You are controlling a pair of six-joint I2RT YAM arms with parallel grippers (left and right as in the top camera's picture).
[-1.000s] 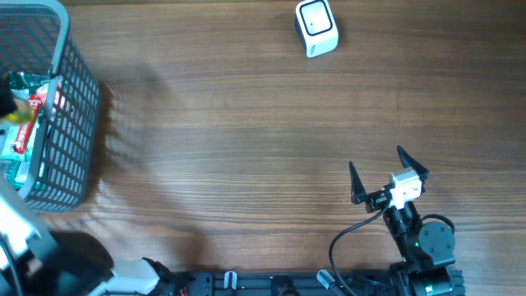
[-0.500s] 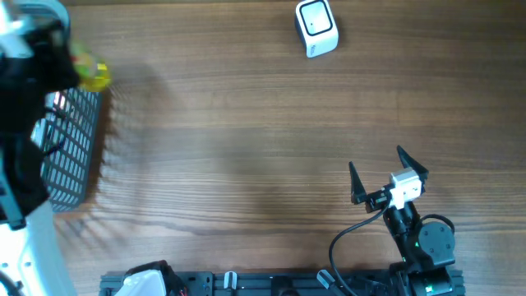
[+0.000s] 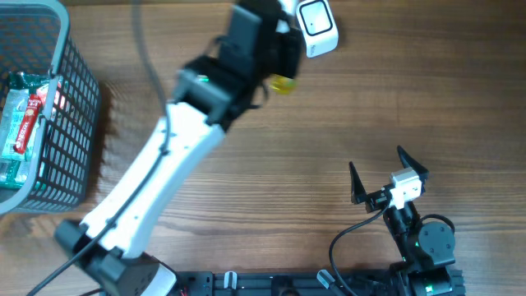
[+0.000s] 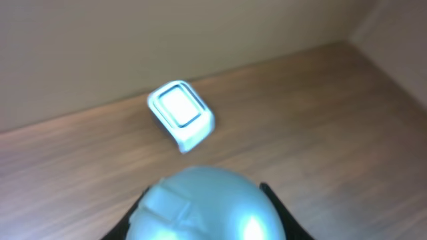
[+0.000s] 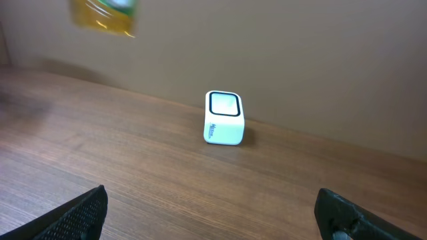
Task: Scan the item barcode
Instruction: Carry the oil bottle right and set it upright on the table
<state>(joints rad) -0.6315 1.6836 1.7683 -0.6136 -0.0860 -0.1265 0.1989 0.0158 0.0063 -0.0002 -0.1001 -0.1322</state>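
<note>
my left claw point(image 4: 207, 217) is gripping the yellow item point(image 3: 283, 84) above the bench point(image 3: 329, 123), clear of the scanner point(image 3: 316, 27). next i am probably needing to turn its barcode toward it. my right claw point(image 3: 386, 173) is sitting open.

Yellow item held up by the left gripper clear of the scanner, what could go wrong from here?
1. The yellow item hangs in the left gripper high above the table, clear of the white scanner; an overshoot on the way down could knock the scanner over.
2. No barcode shows in any view, so the code may face away from the scanner's window and fail to read.
</note>
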